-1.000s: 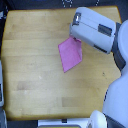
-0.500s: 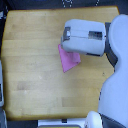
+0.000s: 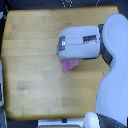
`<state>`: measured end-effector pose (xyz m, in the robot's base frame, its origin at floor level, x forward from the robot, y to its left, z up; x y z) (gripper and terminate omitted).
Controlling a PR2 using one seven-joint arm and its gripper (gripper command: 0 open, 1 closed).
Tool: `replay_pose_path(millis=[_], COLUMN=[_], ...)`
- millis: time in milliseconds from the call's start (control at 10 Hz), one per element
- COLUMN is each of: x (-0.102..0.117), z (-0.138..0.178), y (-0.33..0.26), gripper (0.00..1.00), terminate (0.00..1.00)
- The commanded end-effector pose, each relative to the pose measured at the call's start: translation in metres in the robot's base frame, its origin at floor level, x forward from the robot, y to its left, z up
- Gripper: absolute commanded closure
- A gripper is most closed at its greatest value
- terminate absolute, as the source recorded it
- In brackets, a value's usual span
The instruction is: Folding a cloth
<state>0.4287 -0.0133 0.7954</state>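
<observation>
The pink cloth (image 3: 69, 65) lies on the wooden tabletop (image 3: 35, 60), and only a small lower corner of it shows. The rest is hidden under my grey and white forearm (image 3: 82, 43), which reaches in from the exterior view's right and covers the middle of the table. The gripper itself is hidden beneath the arm housing, so its fingers and their state cannot be seen.
The robot's white body (image 3: 115, 85) fills the exterior view's right side. The table's edges show at the top, the left and the bottom. Dark floor and equipment sit beyond the top edge.
The arm has swept toward the exterior view's left and downward over the cloth, covering much more of it. Less pink shows now than before.
</observation>
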Motion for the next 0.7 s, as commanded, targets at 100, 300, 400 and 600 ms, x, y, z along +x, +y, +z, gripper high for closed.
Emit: replay_pose_path(millis=[100,300,400,600], x=[-0.0058,-0.0047,-0.0041,-0.0034], z=[-0.0208,-0.0218,-0.0220,-0.0223], y=[-0.0016,-0.0021,-0.0027,-0.0070], gripper=[0.00,0.00,0.00,0.00], terminate=[0.00,0.00,0.00,0.00])
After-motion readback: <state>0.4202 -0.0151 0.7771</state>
